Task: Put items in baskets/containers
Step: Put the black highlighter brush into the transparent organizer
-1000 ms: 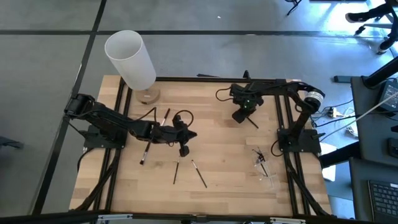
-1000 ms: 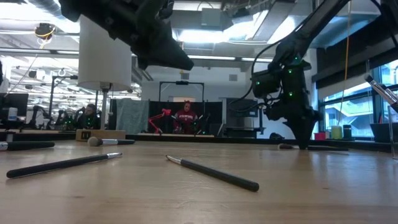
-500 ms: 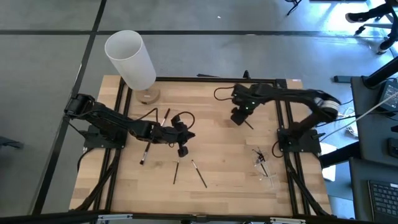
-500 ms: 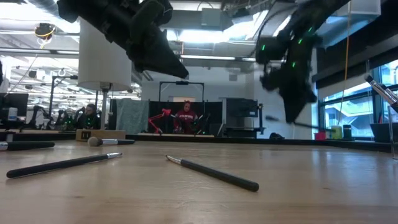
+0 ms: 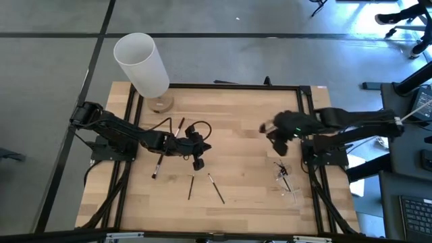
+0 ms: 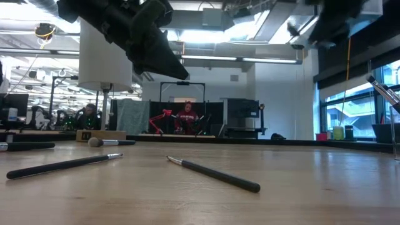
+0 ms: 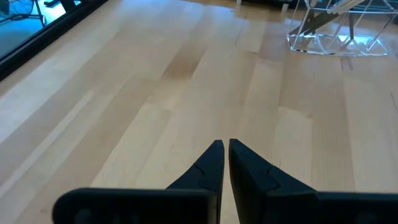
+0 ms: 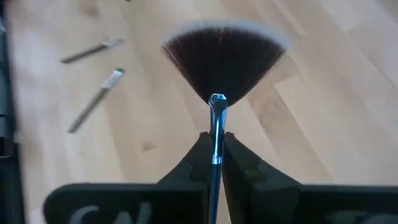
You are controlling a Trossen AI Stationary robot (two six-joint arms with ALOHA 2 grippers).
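My right gripper (image 5: 277, 140) is above the table's right half, shut on a fan brush (image 8: 221, 59) with a flared dark, pale-tipped head. The clear container (image 5: 289, 183) stands near the right edge, nearer than the gripper, with several brushes in it. It also shows in the left wrist view (image 7: 336, 28). My left gripper (image 5: 198, 162) hovers shut and empty over the table's middle. Loose brushes lie flat on the wood: one (image 5: 156, 167) to its left and two (image 5: 191, 185) (image 5: 216, 189) on its near side. One more brush lies farther back. My right gripper pinches the fan brush's thin handle (image 8: 214, 149) between its two fingers, just behind the shiny ferrule. The brush lies along the fingers, its fan head sticking out past the fingertips. It is lifted clear of the table.
A tall white cylinder (image 5: 142, 64) on a round wooden base (image 5: 160, 102) stands at the far left corner. A black frame (image 5: 307, 121) runs around the table. Bare wood lies between the two grippers. People sit in the room beyond the table (image 6: 186, 117).
My right gripper has risen from the far middle of the table with the fan brush lifted clear. It has swung toward the near right, toward the clear container.
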